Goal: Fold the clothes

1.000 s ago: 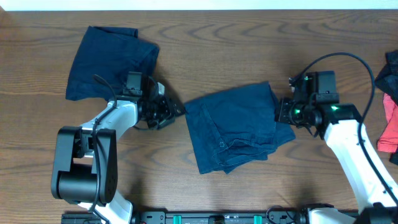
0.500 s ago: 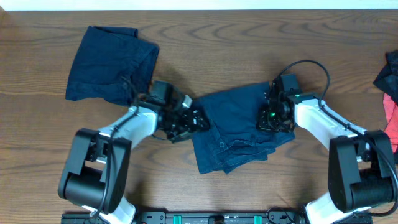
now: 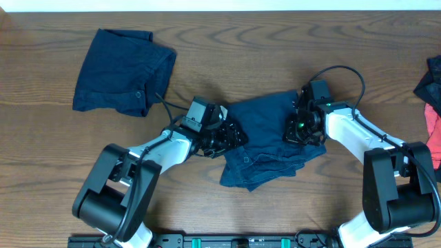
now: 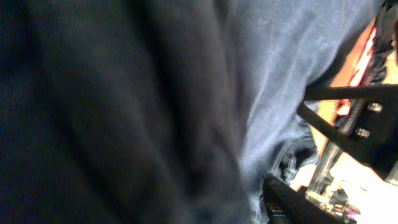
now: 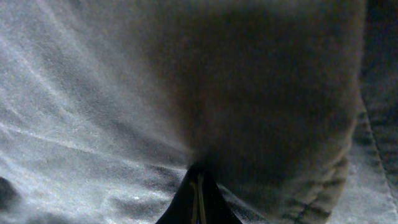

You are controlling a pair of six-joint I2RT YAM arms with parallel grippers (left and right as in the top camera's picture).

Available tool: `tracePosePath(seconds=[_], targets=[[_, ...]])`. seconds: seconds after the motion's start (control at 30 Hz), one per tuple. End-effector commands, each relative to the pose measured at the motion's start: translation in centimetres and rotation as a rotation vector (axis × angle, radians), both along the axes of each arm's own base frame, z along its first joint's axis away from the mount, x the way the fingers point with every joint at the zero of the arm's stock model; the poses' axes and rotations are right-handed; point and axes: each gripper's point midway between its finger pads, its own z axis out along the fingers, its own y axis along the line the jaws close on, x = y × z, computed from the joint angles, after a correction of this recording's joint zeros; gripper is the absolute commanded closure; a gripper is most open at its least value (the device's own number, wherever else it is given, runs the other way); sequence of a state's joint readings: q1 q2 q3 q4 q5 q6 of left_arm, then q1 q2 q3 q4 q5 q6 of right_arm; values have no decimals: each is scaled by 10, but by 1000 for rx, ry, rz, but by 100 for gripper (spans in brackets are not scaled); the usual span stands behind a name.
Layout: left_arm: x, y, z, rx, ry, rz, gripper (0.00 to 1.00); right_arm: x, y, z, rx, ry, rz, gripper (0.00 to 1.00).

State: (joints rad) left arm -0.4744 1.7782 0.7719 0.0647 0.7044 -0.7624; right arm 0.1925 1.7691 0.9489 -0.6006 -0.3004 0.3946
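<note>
Crumpled navy shorts [image 3: 267, 138] at the centre of the table [image 3: 48, 151].
Left gripper [image 3: 233, 134] buried at their nine o'clock edge, grip unreadable; right gripper [image 3: 298, 129], three o'clock, shut and resting on top of the cloth. Folded pair [image 3: 120, 72] lies at ten o'clock.

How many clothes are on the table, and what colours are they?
Navy: 2, the folded shorts and the middle shorts
Dark, colour unclear: 1, the dark cloth at the right edge
Red: 1, the red cloth beside it
Total: 4
</note>
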Motion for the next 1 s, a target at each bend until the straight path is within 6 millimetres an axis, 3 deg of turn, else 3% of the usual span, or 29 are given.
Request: tracePosePath(seconds=[0.0,0.1,0.23,0.33,0.43,0.53,0.67,0.8,0.97], targets=[[-5,4,-25,73,-27,-13,65,-12,-1,-21,-38,60,3,99],[-8,-2,-20,49,-96,-108,94,-13,-1,-21,-34,66,4,99],[-10,2,-8,50,-154,-166,94,-13,-1,-10,-14,53,6,99],[2,1,35,-60,-244,-187,94,-11,-8,15,-5,7,-16,99],[27,14,99,-181,-379,-147,94,-3,-13,55,15,-110,-39,99],[57,47,164,-241,-578,-65,94,5,-16,97,39,-253,-50,99],[92,107,223,-224,-760,105,94,8,-15,146,68,-426,-51,99],[125,179,250,-174,-870,286,94,5,-15,171,83,-509,-50,99],[153,258,240,-93,-936,447,94,0,-16,171,81,-499,-50,99]])
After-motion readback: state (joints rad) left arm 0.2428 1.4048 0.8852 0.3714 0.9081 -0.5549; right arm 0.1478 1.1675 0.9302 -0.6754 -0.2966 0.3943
